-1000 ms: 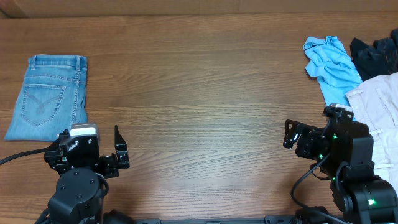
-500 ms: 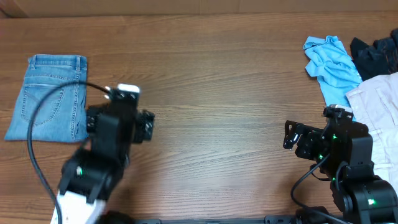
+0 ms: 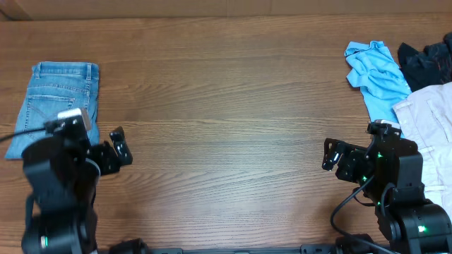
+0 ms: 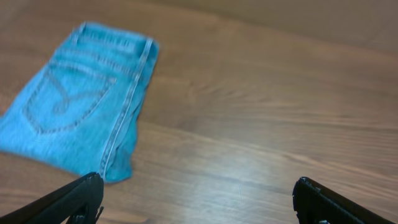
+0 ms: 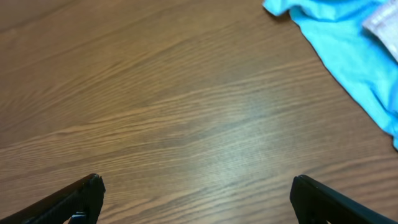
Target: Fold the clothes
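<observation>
Both claws are spread wide and empty: the left gripper [image 4: 198, 190] hovers just beside the jeans [image 4: 81, 99], which lie folded flat, pocket up, at the far left of the table [image 3: 226, 106], and the right gripper [image 5: 196, 186] hangs near the T-shirt [image 5: 348, 43]. Folding looks finished to me, so the next move calls only for drawing the left arm clear without snagging the denim.

No text, label, brand, number or sign can be read in any of the views. The jeans [image 3: 55, 107] show only stitching on the pocket, and the robot arms carry no legible marking.
</observation>
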Motion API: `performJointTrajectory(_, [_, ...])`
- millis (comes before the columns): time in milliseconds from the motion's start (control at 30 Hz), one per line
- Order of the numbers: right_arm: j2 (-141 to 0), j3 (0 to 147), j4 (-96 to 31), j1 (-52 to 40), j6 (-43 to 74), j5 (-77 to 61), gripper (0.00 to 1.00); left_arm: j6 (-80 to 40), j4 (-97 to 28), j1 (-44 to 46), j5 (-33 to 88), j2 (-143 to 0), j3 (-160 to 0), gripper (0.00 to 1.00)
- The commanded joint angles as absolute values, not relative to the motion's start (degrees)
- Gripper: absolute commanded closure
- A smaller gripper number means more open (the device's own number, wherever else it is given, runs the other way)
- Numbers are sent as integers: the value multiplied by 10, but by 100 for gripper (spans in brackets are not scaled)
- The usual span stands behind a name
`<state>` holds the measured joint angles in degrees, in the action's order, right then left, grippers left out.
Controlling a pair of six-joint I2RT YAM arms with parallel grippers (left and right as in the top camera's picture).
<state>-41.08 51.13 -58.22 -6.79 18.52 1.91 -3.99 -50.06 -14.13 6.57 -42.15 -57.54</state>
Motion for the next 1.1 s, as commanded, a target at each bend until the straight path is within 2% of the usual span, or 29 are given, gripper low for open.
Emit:
performJointTrajectory(0, [-394,509,-591,-69,215,53,0,-22,-512,-140,99,-330,-561,0])
performJointTrajectory(133, [-346,492,-590,-69,224,53,0,-17,-513,-126,102,-269,-519,0])
performJointTrajectory(267, [-298,459,-599,-69,230,50,0,-31,-509,-110,126,-266,-476,0])
performJointTrajectory(533, [-296,454,-602,-69,256,49,0,-46,-516,-64,103,-266,-477,0])
performJointTrajectory(800, [-296,454,-605,-69,256,38,0,-70,-520,23,31,-268,-476,0])
performJointTrajectory(1067, [-296,454,-606,-69,256,38,0,-77,-527,27,25,-270,-476,0])
